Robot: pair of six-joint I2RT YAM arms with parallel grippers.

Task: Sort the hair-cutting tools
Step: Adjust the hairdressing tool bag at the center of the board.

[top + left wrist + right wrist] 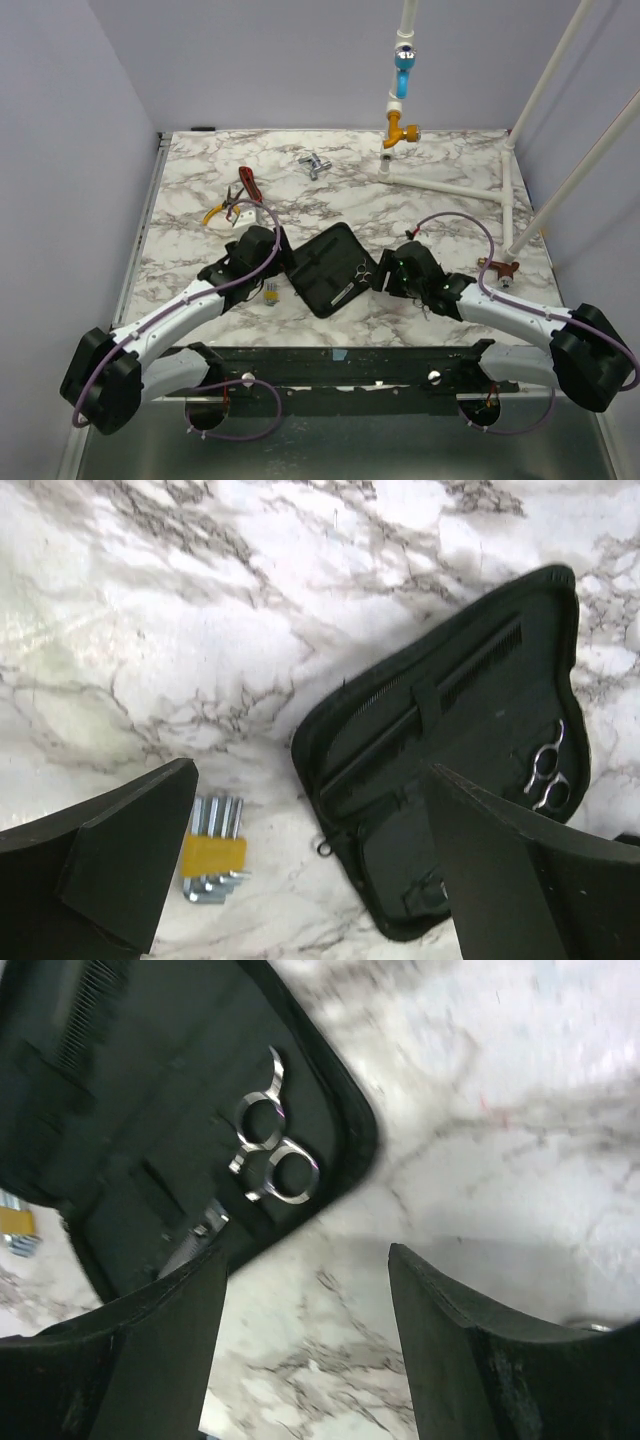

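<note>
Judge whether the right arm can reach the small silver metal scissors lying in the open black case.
Probably yes. The right gripper hangs open beside the open black case, and the small silver metal scissors lie uncovered just ahead of it, with nothing between.

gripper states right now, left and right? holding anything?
Left gripper: open, holding nothing.
Right gripper: open, holding nothing.

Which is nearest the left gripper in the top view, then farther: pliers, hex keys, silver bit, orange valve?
1. hex keys, just beside the left gripper, near side.
2. pliers, back left.
3. silver bit, back middle.
4. orange valve, far back right.
</note>
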